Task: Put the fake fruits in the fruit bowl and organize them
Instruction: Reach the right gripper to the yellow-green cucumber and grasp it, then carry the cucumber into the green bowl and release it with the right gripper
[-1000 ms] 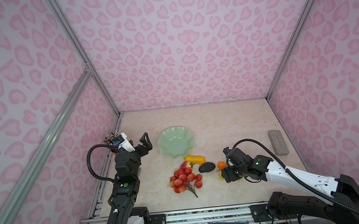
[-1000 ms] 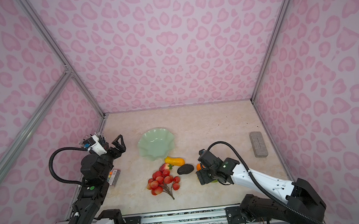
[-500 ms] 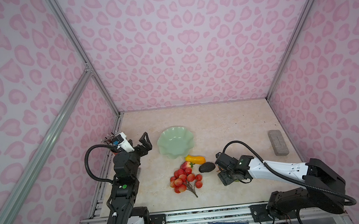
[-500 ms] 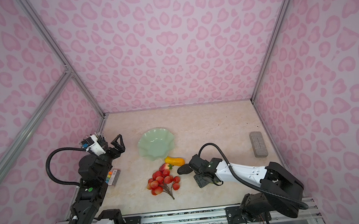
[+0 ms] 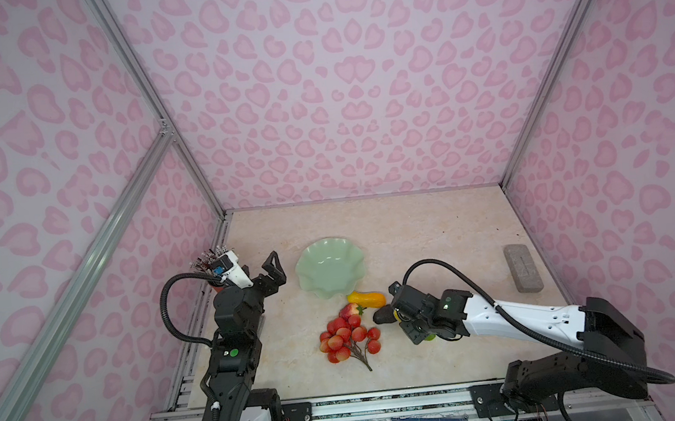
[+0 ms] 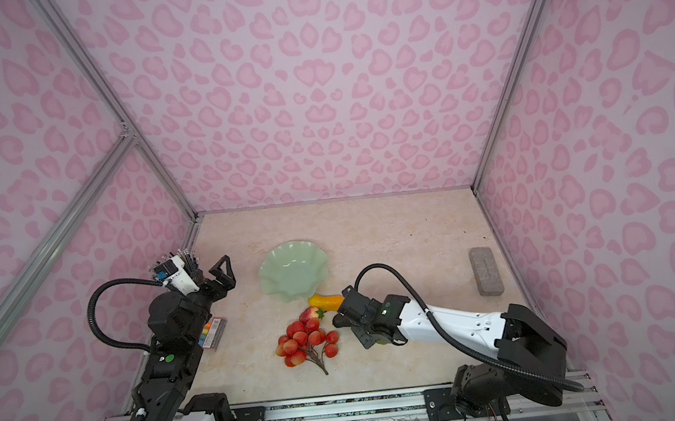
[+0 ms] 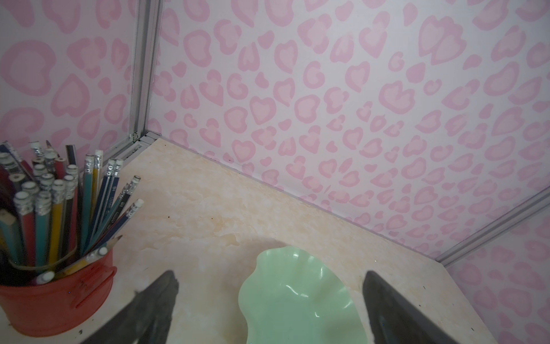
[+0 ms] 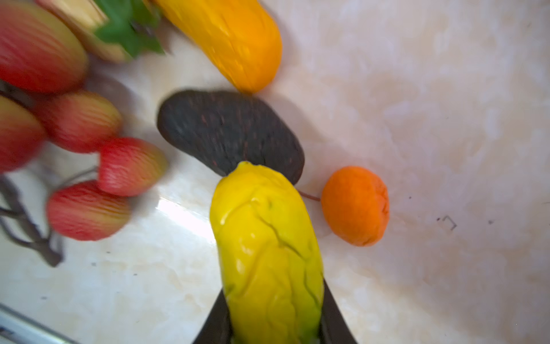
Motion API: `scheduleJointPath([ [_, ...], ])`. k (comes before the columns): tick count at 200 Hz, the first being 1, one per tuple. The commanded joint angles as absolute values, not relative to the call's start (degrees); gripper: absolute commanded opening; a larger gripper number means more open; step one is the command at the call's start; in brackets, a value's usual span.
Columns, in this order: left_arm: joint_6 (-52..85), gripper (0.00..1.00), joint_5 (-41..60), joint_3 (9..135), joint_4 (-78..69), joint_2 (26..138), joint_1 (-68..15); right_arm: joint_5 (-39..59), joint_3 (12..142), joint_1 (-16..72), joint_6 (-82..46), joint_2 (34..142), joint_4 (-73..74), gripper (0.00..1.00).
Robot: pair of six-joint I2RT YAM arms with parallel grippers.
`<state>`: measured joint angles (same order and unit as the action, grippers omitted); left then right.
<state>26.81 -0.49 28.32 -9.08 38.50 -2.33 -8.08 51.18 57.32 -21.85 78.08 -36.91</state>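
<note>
The pale green fruit bowl (image 5: 330,271) (image 6: 294,274) (image 7: 297,297) sits empty. In front of it lie a yellow-orange oblong (image 5: 366,299), a strawberry (image 5: 349,311), a dark avocado (image 5: 381,315) and a bunch of red balls (image 5: 345,338). My right gripper (image 5: 410,326) (image 8: 275,315) is shut on a yellow-green oblong (image 8: 268,253), whose tip reaches over the avocado (image 8: 229,134). A small orange (image 8: 355,205) lies beside it, hidden in both top views. My left gripper (image 5: 272,267) (image 7: 269,303) hangs open to the left of the bowl, holding nothing.
A red cup of pencils (image 7: 56,295) (image 5: 211,268) stands at the left wall behind my left arm. A flat box of coloured pieces (image 6: 213,332) lies by that arm. A grey block (image 5: 522,268) rests at the right. Pink patterned walls enclose the table.
My right gripper has closed on the yellow-green oblong and shifted left toward the avocado. The left arm has stayed where it was.
</note>
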Motion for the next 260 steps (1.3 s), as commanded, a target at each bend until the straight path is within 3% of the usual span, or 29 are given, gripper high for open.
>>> scheduleJointPath([
  [1,25.74,0.98,-1.42,27.64,-9.49,37.80,-2.29,-10.10,54.09,57.26,-19.50,76.88,-34.73,0.22],
  [42,26.00,0.99,-0.27,28.76,-7.47,37.13,-2.29,-0.99,74.12,51.36,-14.47,91.65,-25.40,0.22],
  [102,27.21,0.98,2.97,27.20,-2.05,30.88,-2.24,5.95,117.09,46.16,-8.79,128.27,-37.12,0.23],
  [145,27.86,0.98,2.98,25.98,-0.27,27.05,-2.22,6.24,130.30,44.90,-9.62,142.35,-40.75,0.26],
  [188,26.72,0.97,4.15,28.01,1.31,27.20,-2.29,7.25,130.99,44.64,-11.70,146.76,-38.45,0.36],
  [219,27.07,0.97,5.05,29.70,3.24,27.53,-2.24,7.97,132.08,44.82,-11.85,145.90,-39.09,0.58],
  [243,26.74,0.96,6.41,29.15,2.34,28.30,-2.26,8.42,128.63,44.57,-12.80,139.88,-36.28,0.62],
  [260,25.92,0.94,10.17,30.02,2.02,30.09,-2.35,8.47,118.09,44.48,-13.43,129.71,-28.12,0.68],
])
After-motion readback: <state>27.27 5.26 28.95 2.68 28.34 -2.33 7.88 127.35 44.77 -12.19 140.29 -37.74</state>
